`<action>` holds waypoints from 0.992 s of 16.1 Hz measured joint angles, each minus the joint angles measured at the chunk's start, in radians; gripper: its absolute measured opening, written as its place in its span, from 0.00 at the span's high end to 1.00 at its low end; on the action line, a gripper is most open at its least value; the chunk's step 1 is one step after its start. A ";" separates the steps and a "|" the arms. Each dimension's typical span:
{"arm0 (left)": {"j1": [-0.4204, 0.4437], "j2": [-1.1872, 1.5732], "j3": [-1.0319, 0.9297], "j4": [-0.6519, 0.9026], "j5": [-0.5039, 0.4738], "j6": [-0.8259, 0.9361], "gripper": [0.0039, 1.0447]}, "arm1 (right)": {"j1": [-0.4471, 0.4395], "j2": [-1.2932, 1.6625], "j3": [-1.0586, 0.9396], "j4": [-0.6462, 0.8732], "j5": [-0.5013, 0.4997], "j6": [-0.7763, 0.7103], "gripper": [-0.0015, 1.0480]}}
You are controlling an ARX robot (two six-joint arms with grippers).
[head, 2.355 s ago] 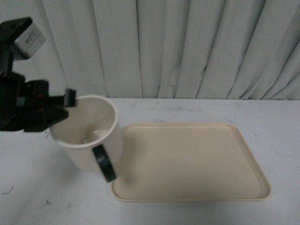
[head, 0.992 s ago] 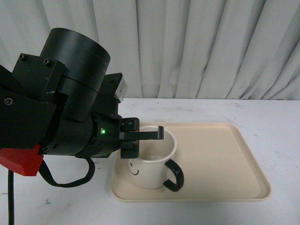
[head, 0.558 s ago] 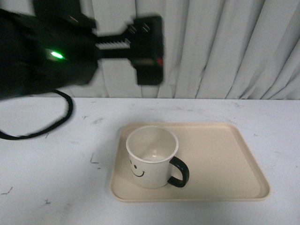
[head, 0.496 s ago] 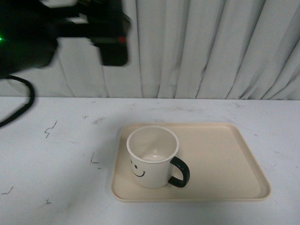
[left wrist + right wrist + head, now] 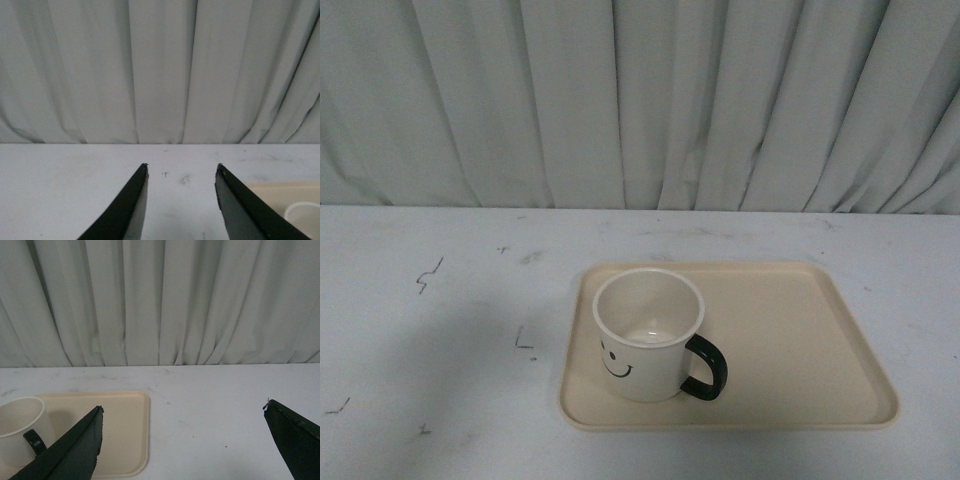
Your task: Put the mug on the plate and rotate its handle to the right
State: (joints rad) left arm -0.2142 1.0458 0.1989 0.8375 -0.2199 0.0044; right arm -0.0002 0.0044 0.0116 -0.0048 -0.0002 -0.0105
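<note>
White table (image 5: 440,330), grey curtain (image 5: 620,100) behind. Mug (image 5: 645,345) stands on plate (image 5: 800,340), left part, lower mid frame. Handle (image 5: 707,368) points right. L end effector (image 5: 182,165), R end effector (image 5: 183,406) both released.

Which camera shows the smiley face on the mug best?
The front view: the smiley face is turned toward the left, most of it showing. The left wrist view catches only a bit of the mug rim. The right wrist view shows the mug's plain side and handle, no face.

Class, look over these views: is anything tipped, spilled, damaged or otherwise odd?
Nothing stands out. The mug stands upright on the plate, handle to the right, nothing spilled. Only small dark scuffs mark the table.
</note>
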 joint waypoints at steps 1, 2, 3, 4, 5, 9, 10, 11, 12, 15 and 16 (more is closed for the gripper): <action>0.016 -0.029 -0.024 -0.015 0.020 0.000 0.71 | 0.000 0.000 0.000 0.000 0.000 0.000 0.06; 0.033 -0.062 -0.045 -0.029 0.038 0.000 0.80 | 0.000 0.000 0.000 0.000 0.000 0.000 0.06; 0.050 -0.107 -0.064 -0.048 0.056 0.000 0.91 | 0.000 0.000 0.000 0.000 0.000 0.000 0.06; 0.068 -0.151 -0.081 -0.069 0.071 -0.005 0.99 | 0.000 0.000 0.000 0.000 0.000 0.000 0.06; 0.083 -0.191 -0.097 -0.092 0.085 -0.003 0.99 | 0.000 0.000 0.000 0.000 0.000 0.000 0.06; 0.190 -0.324 -0.175 -0.137 0.203 -0.003 0.99 | 0.000 0.000 0.000 0.000 0.000 0.000 0.06; 0.221 -0.351 -0.189 -0.192 0.201 -0.004 0.99 | 0.000 0.000 0.000 0.000 0.001 0.000 0.06; 0.217 -0.404 -0.189 -0.216 0.218 -0.004 0.99 | 0.000 0.000 0.000 -0.001 0.000 0.000 0.06; 0.211 -0.454 -0.189 -0.258 0.220 -0.004 0.99 | 0.000 0.000 0.000 0.000 0.000 0.000 0.06; 0.213 -0.562 -0.189 -0.362 0.220 -0.004 0.99 | 0.000 0.000 0.000 0.000 0.000 0.000 0.06; 0.213 -0.597 -0.189 -0.394 0.220 -0.004 0.99 | 0.000 0.000 0.000 0.000 0.000 0.000 0.06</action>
State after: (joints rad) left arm -0.0010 0.4492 0.0097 0.4435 -0.0002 0.0006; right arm -0.0002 0.0044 0.0116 -0.0048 0.0002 -0.0105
